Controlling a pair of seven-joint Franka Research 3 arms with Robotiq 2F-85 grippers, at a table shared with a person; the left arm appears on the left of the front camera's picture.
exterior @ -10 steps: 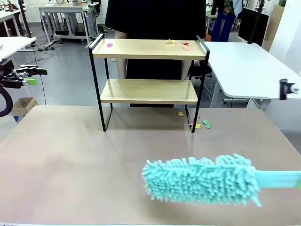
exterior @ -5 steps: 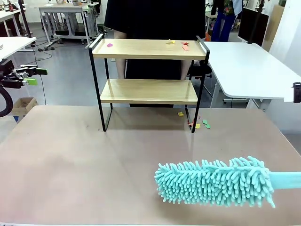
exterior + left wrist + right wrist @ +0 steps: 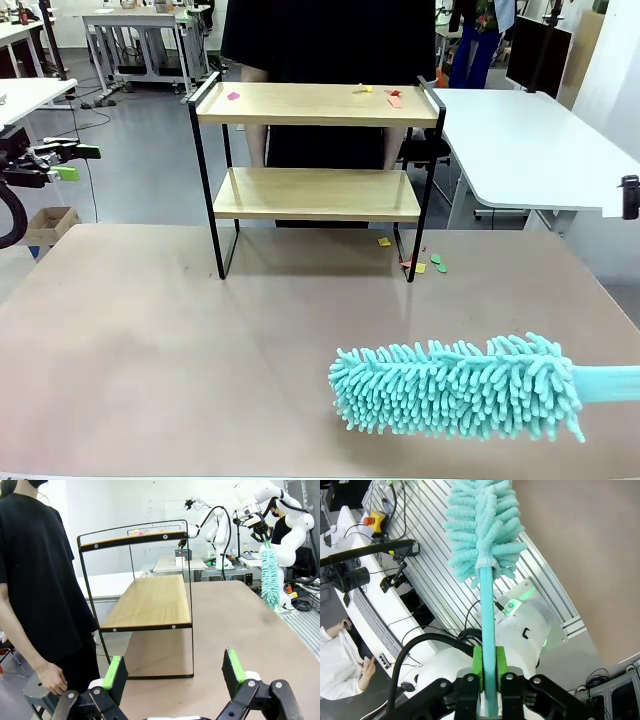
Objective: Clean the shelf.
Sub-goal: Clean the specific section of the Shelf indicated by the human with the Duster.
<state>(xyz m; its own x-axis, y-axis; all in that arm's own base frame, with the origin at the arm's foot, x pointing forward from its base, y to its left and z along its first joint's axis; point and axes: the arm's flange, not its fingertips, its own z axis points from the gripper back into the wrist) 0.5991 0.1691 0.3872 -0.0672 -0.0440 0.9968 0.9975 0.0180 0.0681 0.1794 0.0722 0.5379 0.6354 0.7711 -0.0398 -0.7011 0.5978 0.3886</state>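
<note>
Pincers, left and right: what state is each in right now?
Left pincer: open, holding nothing.
Right pincer: closed on the handle of the teal duster.

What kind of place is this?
Likely a robotics lab: the right gripper holds a duster, a red stop button sits near cables, and white worktables stand around.
</note>
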